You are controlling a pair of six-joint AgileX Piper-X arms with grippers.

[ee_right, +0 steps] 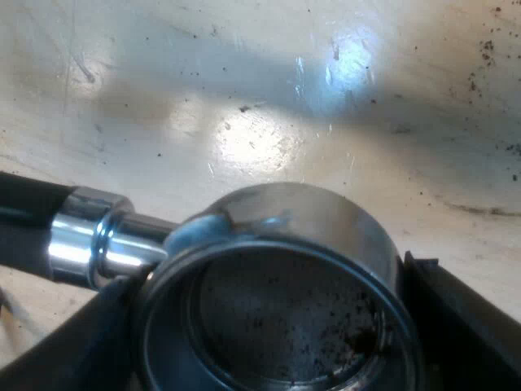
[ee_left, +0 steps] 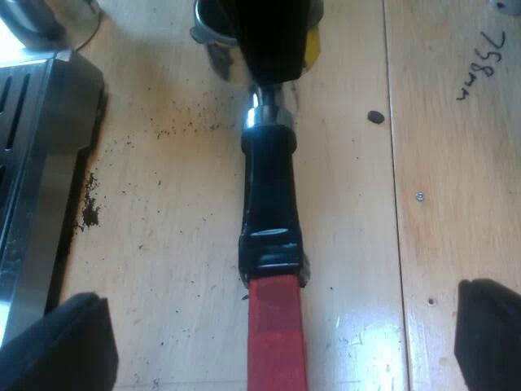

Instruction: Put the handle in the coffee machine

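Observation:
The metal holder lies on the wooden table, its black handle (ee_left: 269,187) ending in red (ee_left: 277,334). My left gripper (ee_left: 273,330) is open, with one finger on each side of the red end and well apart from it. My right gripper (ee_left: 273,41) sits over the holder's round metal basket. In the right wrist view the basket (ee_right: 285,269) shows coffee residue inside. My right gripper (ee_right: 277,326) is shut on it, its black fingers (ee_right: 468,318) pressed against the basket's two sides. The chrome neck (ee_right: 89,244) runs from the basket to the handle.
The espresso machine's metal body (ee_left: 32,163) stands close beside the handle. Spilled coffee grounds (ee_left: 89,213) lie at its foot on the wooden table (ee_left: 163,244). A dark coffee bean (ee_left: 375,116) and handwritten marks (ee_left: 482,65) are on the boards beyond the handle.

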